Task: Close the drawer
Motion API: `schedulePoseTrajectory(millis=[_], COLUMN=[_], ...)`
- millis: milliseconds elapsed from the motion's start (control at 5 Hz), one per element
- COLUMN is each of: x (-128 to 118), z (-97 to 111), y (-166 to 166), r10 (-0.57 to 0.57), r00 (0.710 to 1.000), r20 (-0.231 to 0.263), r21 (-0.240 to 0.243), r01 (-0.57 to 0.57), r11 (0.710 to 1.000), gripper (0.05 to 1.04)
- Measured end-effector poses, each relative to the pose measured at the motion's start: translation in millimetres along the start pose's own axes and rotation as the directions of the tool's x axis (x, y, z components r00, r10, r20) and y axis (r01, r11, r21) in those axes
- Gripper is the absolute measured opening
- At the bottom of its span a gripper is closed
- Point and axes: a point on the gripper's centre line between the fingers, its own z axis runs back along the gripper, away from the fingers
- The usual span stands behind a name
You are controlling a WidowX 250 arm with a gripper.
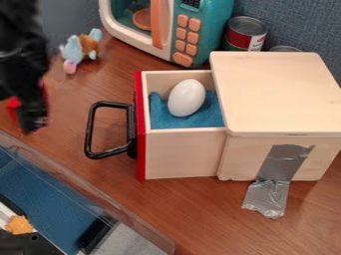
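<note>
In the middle, open wooden drawer (181, 155) holds white egg (187, 97) on blue cloth (200, 117). Tabletop (65, 102) lies between its handle (93, 130) and left-side gripper (35, 121), whose opening and hold I cannot tell.

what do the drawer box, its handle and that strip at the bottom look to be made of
The box looks like pale, smooth wood, from its faint grain and squared panels. The handle is glossy black, perhaps painted metal or plastic. The strip seems to be silver duct tape, wrinkled and shiny.
</note>
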Motion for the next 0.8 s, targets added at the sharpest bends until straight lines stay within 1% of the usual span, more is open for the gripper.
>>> schedulePoseTrajectory(millis=[200, 400, 600, 800], x=[7, 16, 23, 32], z=[-7, -19, -35, -48], y=[12, 20, 11, -7], r10=[-0.18, -0.296, -0.308, -0.387], r00=[0.982, 0.955, 0.947, 0.91], r20=[0.061, 0.007, -0.088, -0.148], r21=[-0.036, -0.028, 0.008, -0.018], r01=[0.182, 0.296, 0.309, 0.389], r11=[0.983, 0.955, 0.951, 0.921], gripper=[1.0, 1.0, 1.0, 1.0])
